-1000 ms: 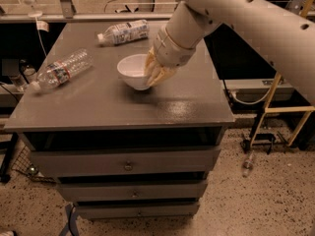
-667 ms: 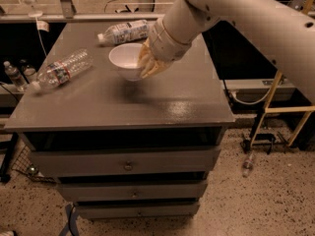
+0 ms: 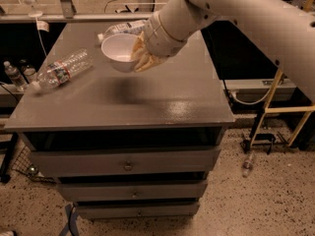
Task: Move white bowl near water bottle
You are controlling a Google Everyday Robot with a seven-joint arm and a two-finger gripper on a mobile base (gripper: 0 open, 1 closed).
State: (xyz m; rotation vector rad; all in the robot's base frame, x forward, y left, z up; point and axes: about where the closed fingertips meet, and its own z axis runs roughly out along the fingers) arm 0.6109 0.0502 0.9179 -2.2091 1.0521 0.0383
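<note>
My gripper (image 3: 140, 56) is shut on the right rim of the white bowl (image 3: 118, 51) and holds it in the air above the grey cabinet top (image 3: 147, 95), over its back middle. The bowl's shadow falls on the top below it. The water bottle (image 3: 61, 71), clear and ribbed with a narrow red, white and blue label band, lies on its side at the left edge of the top, cap toward the front left. The bowl is to the right of that bottle and apart from it.
A second bottle (image 3: 123, 29) with a wide whitish label lies at the back of the top, partly hidden behind the bowl and my arm. More bottles (image 3: 14, 75) stand on a low shelf at left. A yellow frame (image 3: 273, 109) stands at right.
My gripper has lifted the white bowl off the cabinet top and carried it up and to the left. Both bottles have stayed where they were.
</note>
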